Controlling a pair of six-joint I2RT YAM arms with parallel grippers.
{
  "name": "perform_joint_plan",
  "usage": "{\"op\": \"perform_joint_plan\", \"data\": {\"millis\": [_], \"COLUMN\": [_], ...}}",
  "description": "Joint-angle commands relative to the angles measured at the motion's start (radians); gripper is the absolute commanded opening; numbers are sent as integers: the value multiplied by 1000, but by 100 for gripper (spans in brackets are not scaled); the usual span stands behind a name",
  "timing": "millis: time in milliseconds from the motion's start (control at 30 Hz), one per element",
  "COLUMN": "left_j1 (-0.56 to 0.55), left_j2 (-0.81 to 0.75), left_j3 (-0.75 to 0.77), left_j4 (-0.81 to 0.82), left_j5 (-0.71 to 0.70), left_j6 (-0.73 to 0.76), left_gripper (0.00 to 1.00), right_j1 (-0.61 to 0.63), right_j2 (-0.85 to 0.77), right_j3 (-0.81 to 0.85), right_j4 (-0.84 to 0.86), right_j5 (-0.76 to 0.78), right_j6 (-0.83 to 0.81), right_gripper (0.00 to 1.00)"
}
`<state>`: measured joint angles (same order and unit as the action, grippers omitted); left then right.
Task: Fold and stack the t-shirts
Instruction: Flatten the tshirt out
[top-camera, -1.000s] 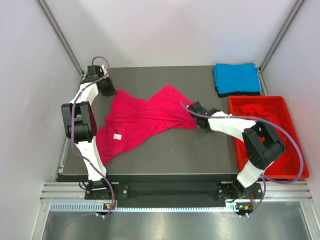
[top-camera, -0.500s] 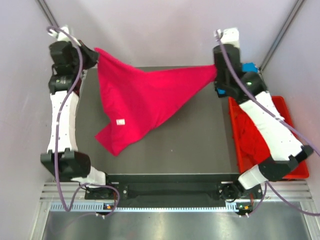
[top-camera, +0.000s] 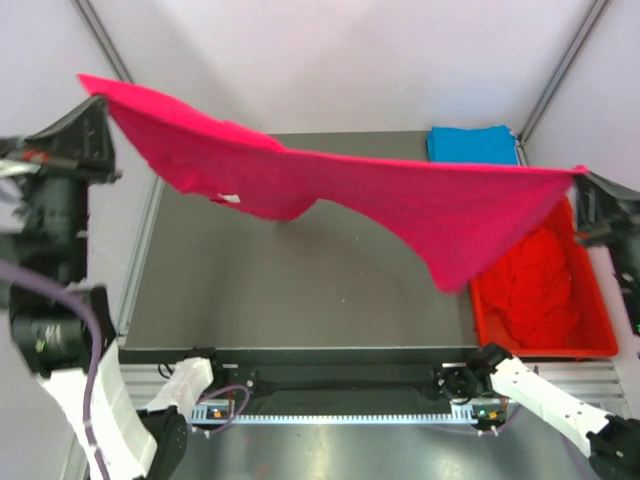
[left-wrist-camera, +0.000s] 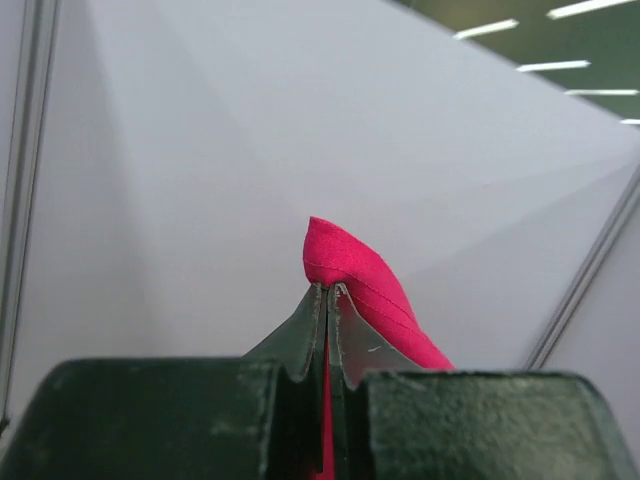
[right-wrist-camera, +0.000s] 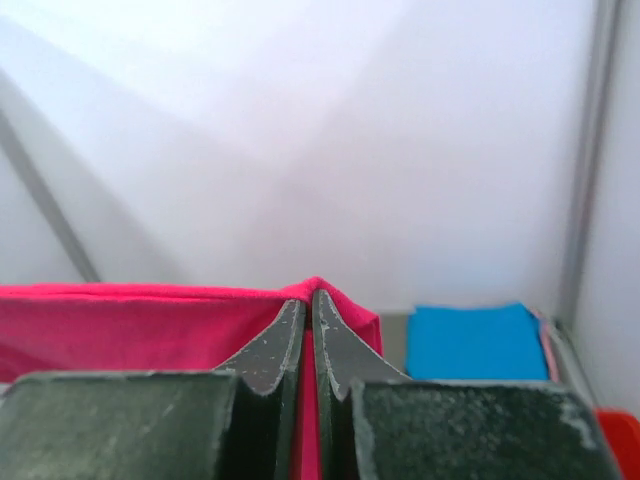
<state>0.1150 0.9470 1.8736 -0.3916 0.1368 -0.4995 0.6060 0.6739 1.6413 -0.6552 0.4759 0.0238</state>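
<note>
The pink-magenta t-shirt hangs stretched in the air high above the dark table, from the upper left to the right. My left gripper is shut on its left corner, and the cloth pokes out past the tips. My right gripper is shut on its right corner, with the tips pinching the hem. A folded sky blue t-shirt lies at the table's back right and shows in the right wrist view. Red t-shirts lie heaped in the crate.
A rigid red plastic crate stands off the table's right edge, below the hanging right end of the shirt. White enclosure walls with metal posts surround the table. Both arms are raised close to the side walls.
Both arms have lifted and pulled apart with the pink-magenta shirt. It went from lying on the table to hanging fully in the air, spread wide.
</note>
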Motion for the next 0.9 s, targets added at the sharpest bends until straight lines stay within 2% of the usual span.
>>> {"op": "perform_joint_plan", "data": {"millis": [0, 100, 300, 467, 600, 667, 800, 867], "left_j1": [2, 5, 2, 2, 2, 2, 2, 3], "left_j2": [4, 39, 87, 211, 321, 377, 446, 518], "left_j3": [93, 223, 248, 220, 72, 6, -241, -295], "left_j4": [31, -39, -38, -17, 52, 95, 250, 324], "left_j5": [-37, -37, -39, -25, 21, 29, 23, 35], "left_j6": [-11, 9, 85, 114, 125, 139, 162, 171], "left_gripper": [0, 0, 0, 0, 0, 0, 0, 0], "right_j1": [3, 3, 3, 3, -14, -46, -101, -136], "right_j2": [1, 18, 101, 240, 369, 426, 564, 663], "right_j3": [-14, 49, 120, 80, 11, -29, -122, -152], "right_j4": [114, 106, 97, 146, 210, 267, 346, 393], "right_j5": [-189, -238, -238, -68, -19, -83, -158, -198], "right_j6": [22, 7, -61, -160, -235, -255, -259, -252], "right_gripper": [0, 0, 0, 0, 0, 0, 0, 0]}}
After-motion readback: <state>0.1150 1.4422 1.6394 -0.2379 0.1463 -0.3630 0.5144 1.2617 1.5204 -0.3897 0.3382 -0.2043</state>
